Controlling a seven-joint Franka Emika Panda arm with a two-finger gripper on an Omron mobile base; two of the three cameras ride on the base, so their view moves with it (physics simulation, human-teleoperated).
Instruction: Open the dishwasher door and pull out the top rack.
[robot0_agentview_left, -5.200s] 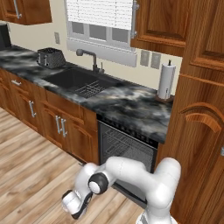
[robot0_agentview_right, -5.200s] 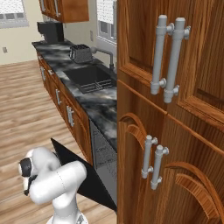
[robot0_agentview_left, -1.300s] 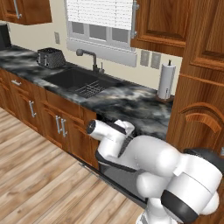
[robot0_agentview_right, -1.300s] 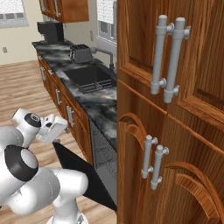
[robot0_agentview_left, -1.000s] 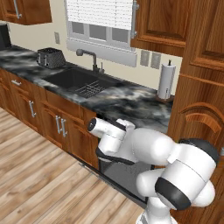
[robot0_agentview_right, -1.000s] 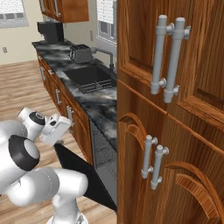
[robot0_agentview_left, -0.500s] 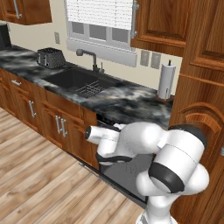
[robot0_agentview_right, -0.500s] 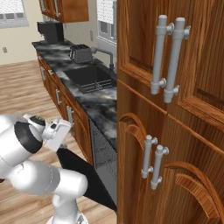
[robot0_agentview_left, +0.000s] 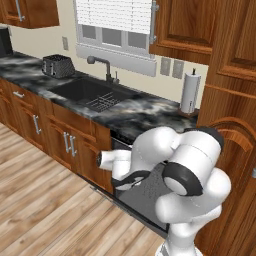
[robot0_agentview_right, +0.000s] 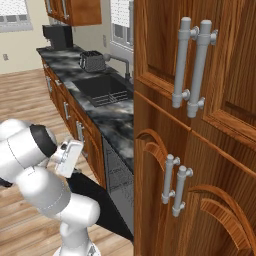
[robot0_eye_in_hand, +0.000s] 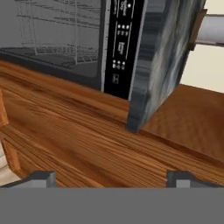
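The dishwasher door hangs open, a black panel sloping down toward the floor; its grey inner face shows under my arm. My gripper is open with nothing between its fingertips, held well away from the wooden cabinet front beside the dishwasher. Past that edge, in the rolled hand view, are the black control strip and a wire rack inside the tub, pushed in. I cannot tell whether it is the top rack. The white hand hovers left of the dishwasher opening.
A marbled counter holds a sink, toaster and paper towel roll. Tall wooden cabinets with silver handles stand right of the dishwasher. Base cabinets run left along the wood floor.
My hand has sunk a little lower in front of the dishwasher and the elbow has swung across it. The door stays open and the jaws stay wide.
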